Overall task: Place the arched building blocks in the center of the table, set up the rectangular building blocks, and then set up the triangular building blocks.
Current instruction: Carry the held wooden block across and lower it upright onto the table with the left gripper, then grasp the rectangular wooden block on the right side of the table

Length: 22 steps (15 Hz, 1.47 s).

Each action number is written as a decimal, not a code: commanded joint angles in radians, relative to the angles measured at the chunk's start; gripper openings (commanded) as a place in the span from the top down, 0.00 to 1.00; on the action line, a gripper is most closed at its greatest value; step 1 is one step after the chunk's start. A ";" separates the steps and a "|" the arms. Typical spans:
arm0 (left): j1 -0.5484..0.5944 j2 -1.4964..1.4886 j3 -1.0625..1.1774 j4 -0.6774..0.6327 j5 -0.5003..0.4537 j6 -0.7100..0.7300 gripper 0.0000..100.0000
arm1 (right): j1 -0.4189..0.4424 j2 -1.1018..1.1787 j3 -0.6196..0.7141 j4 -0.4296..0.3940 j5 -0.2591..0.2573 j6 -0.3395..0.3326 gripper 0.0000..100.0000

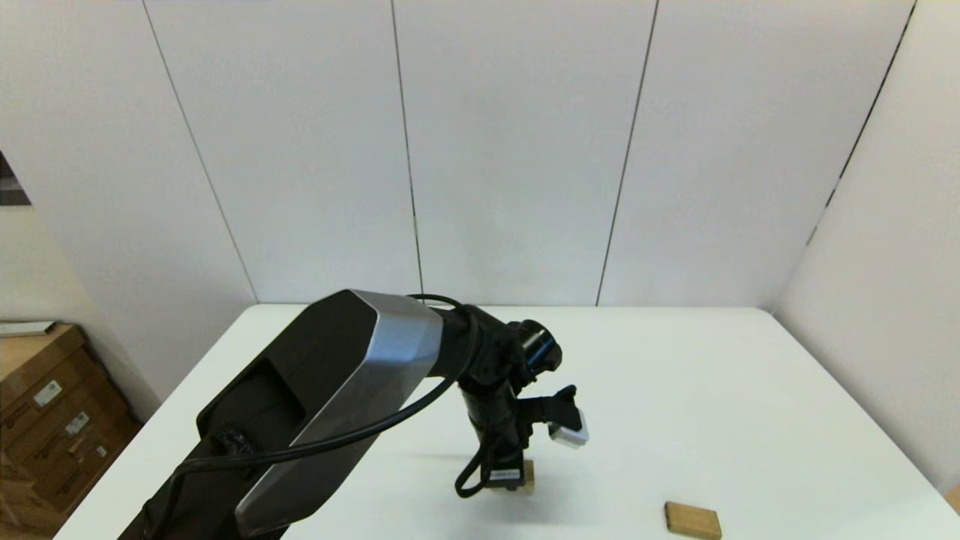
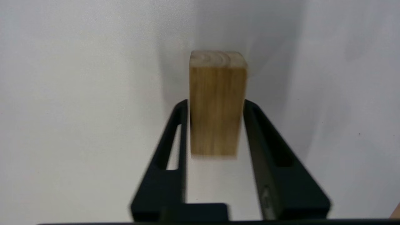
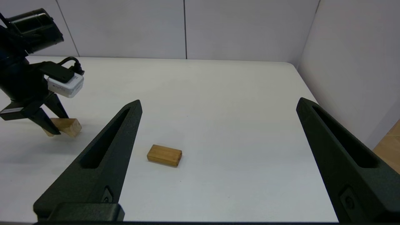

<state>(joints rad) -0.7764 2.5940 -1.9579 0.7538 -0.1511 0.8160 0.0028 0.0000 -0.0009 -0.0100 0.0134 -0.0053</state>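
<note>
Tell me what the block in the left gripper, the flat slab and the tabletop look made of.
Arched block, between the left gripper's fingers: light unpainted wood, with lengthwise grain on its side and curved rings on its pale end face.
Rectangular slab: slightly darker tan wood, seemingly bare and matte.
Table: smooth plain white surface, probably laminate or plastic; the look leaves it open.
</note>
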 commanded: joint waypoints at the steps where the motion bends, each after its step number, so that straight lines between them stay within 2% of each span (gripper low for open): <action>1: -0.003 0.001 0.001 0.004 -0.001 0.005 0.00 | 0.000 0.000 0.001 -0.001 0.000 -0.001 0.00; 7: 0.006 -0.045 0.001 0.007 -0.007 -0.035 0.00 | 0.000 0.000 0.001 -0.001 0.000 -0.001 0.00; 12: 0.055 -0.236 0.011 0.059 -0.007 -0.112 0.00 | 0.000 0.000 -0.001 -0.001 0.000 -0.001 0.00; 17: 0.141 -0.627 0.047 0.269 0.004 -0.209 0.00 | 0.000 0.000 0.001 -0.001 0.000 -0.001 0.00; 18: 0.161 -0.715 0.083 0.286 0.016 -0.225 0.00 | 0.000 0.000 -0.001 -0.001 0.000 -0.001 0.00; 22: 0.236 -1.109 0.352 0.292 0.169 -0.356 0.00 | 0.000 0.000 0.001 -0.001 0.000 -0.001 0.00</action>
<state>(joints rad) -0.6166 1.8555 -1.8179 1.0189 -0.0860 0.5619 0.0028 0.0000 -0.0009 -0.0104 0.0134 -0.0053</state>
